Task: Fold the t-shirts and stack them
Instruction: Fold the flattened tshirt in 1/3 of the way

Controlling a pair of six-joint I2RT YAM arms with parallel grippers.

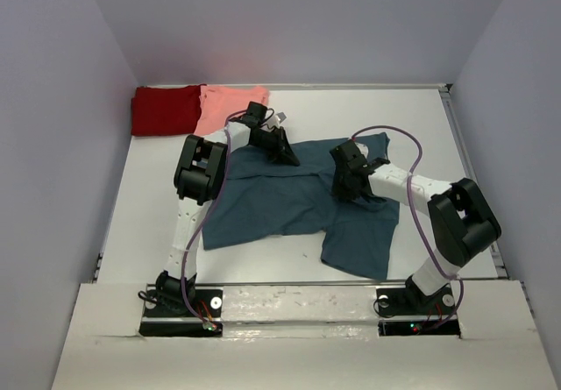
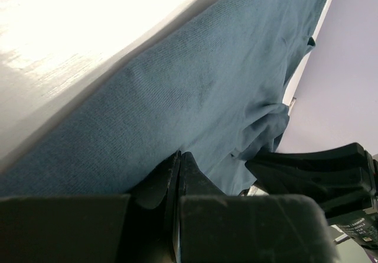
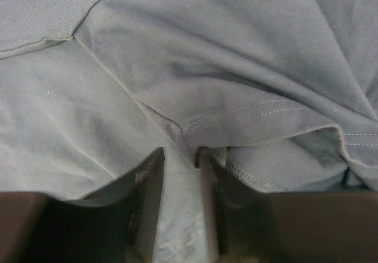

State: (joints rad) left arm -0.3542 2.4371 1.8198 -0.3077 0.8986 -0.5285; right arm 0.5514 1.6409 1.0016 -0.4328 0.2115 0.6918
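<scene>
Top view. Teal-blue t-shirt (image 1: 280, 202) lies spread and rumpled on the white tabletop (image 1: 421, 136), between the two arms, one part folded down toward the near edge on the right. Dark red t-shirt (image 1: 165, 109) sits in the far left corner, with the salmon-pink t-shirt (image 1: 226, 108) touching it on its right; both are well apart from the right arm. Left hand (image 1: 282, 147) is near the teal shirt's far left edge. Right hand (image 1: 346, 180) is down on the cloth near its far right part.

Left wrist view. Left hand (image 2: 179, 156) has its fingers pressed together, down on the teal-blue t-shirt (image 2: 195, 85), in from its edge — cloth runs straight into the tips. The fabric lies on the tabletop (image 2: 71, 32), which shows bright beside it.

Right wrist view. Right hand (image 3: 180, 152) has its fingers (image 3: 147, 180) apart with a narrow gap. A stitched hem fold of the teal-blue t-shirt (image 3: 207, 50) lies at the mouth of that gap, touching the right-side finger — not gripped as far as can be seen. Cloth fills the whole view.
</scene>
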